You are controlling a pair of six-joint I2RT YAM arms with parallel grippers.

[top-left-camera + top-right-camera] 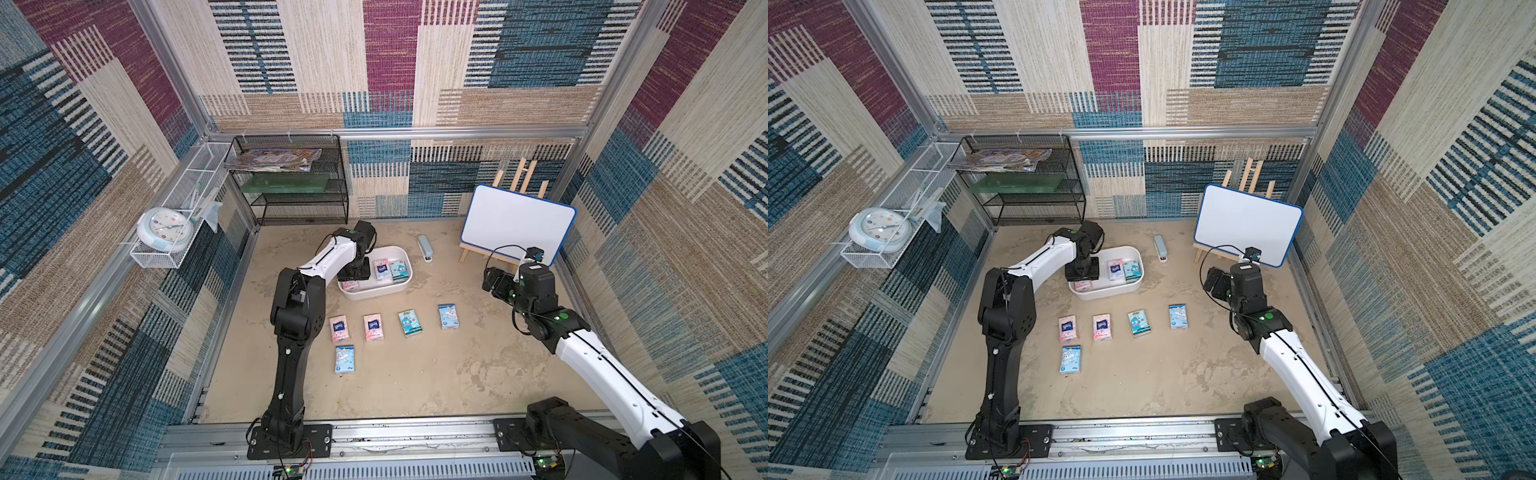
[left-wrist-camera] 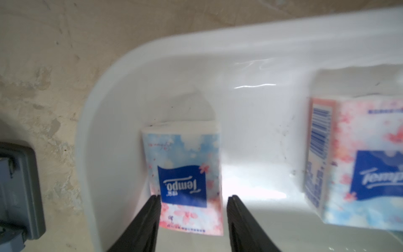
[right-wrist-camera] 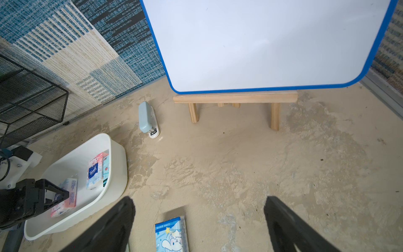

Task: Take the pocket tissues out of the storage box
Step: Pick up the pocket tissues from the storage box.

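Observation:
The white storage box (image 1: 374,296) (image 1: 1105,296) sits at the middle of the table. Three pocket tissues lie in it: a pink one (image 2: 185,165) at the near left end, a pink-and-blue one (image 1: 381,269) and a teal one (image 1: 399,270). My left gripper (image 2: 193,197) reaches down into the box with its jaws on either side of the pink packet. One finger touches the packet's edge; a narrow gap shows at the other. Several more packets (image 1: 373,327) lie flat on the table in front of the box. My right gripper (image 3: 199,200) hangs open over the table at the right, holding nothing.
A grey-blue stapler (image 1: 424,248) lies behind the box to the right. A whiteboard on a wooden easel (image 1: 519,224) stands at the back right, close to my right arm. A black mesh shelf (image 1: 291,187) stands at the back left. A white wire basket with a clock (image 1: 166,228) hangs on the left wall.

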